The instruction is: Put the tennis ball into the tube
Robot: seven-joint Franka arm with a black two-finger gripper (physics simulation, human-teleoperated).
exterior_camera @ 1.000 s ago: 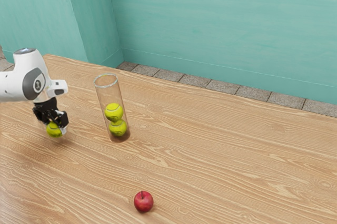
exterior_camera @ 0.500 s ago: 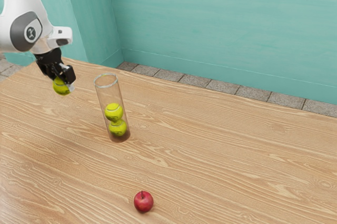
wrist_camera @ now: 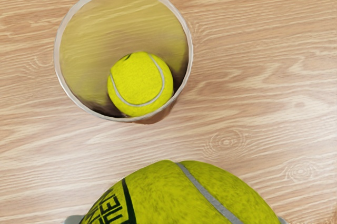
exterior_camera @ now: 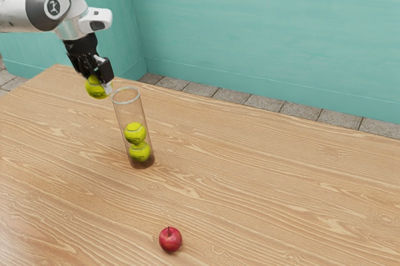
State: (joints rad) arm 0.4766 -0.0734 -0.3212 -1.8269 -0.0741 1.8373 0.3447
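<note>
My gripper (exterior_camera: pixel 100 83) is grasping the tennis ball (exterior_camera: pixel 95 90). I am holding it above the table (exterior_camera: pixel 262 185), at the exterior view's left of the tube (exterior_camera: pixel 129 113), where two other balls (exterior_camera: pixel 135 133) are resting.

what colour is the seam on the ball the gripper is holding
Light grey, seen best in the wrist view, on the yellow-green ball.

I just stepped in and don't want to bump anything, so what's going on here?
A robot arm has a tennis ball in its tool, gripped and lifted off the table. The ball is beside the open rim of a clear upright tube, not in it yet. Two more tennis balls already sit inside, one above the other. A red apple rests on the table, away from the tube.
</note>
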